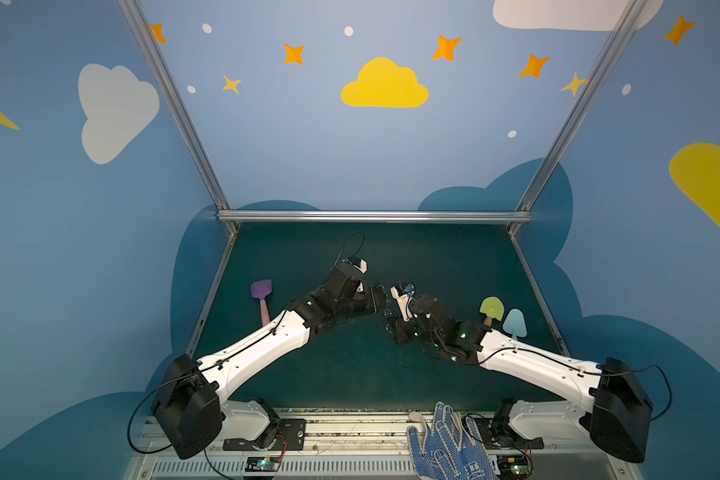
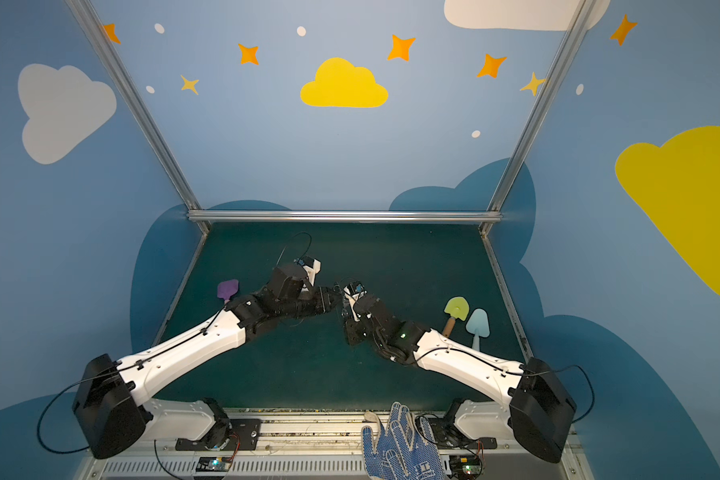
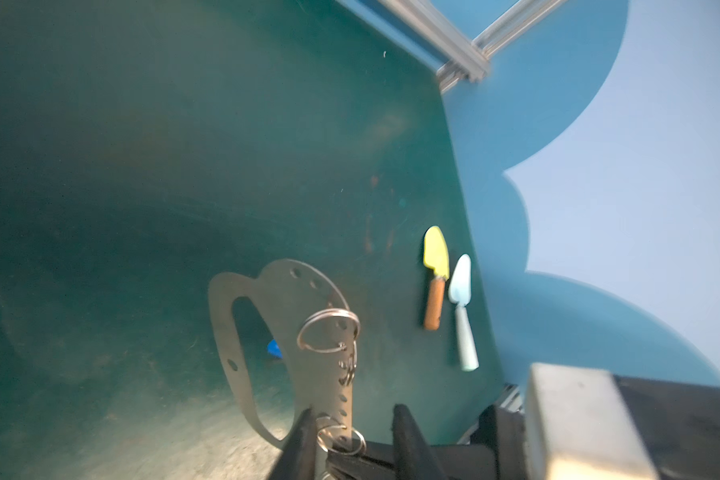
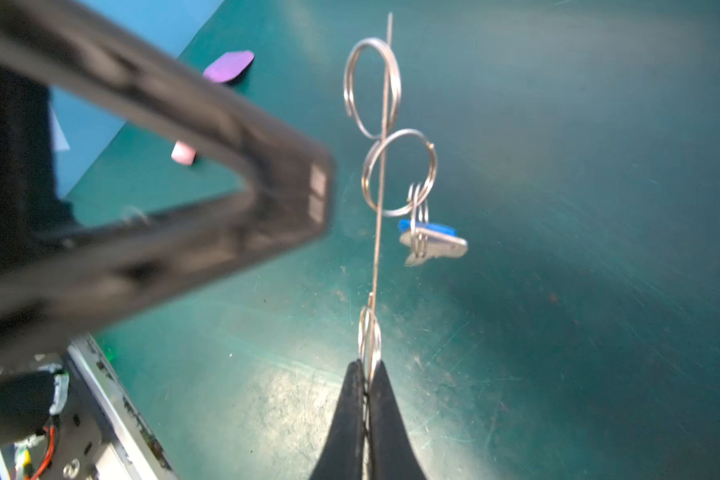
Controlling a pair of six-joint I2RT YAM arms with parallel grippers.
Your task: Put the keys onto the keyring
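Top views both show the green bench (image 1: 433, 257) with the left arm (image 1: 258, 345) and the right arm (image 1: 533, 357) reaching inward until they nearly meet at its middle. A pair of blue dotted gloves (image 1: 445, 444) lies on the front rail, off the bench.

The left tool (image 3: 354, 409) stands partly open. In the left wrist view its fingers (image 3: 408, 440) are apart, with the narrow end of the keyring (image 3: 275, 299) running between them. The right wrist view shows that tool just beside the plate and not gripping it. The right tool (image 4: 365, 365) is pinched tight on the plate's thin edge, together with one split ring.

A purple-headed spatula (image 1: 261, 291) lies at the left side of the bench. A yellow-green trowel (image 1: 491, 308) and a pale blue trowel (image 1: 515, 324) lie side by side at the right.

The keyring, a flat grey plate with an oval slot and a row of edge holes, is held off the bench at mid-bench and appears edge-on from the right wrist.

The keys (image 4: 431, 241), a blue tag and a small silvery key, hang from a little ring linked to a larger split ring on the plate.
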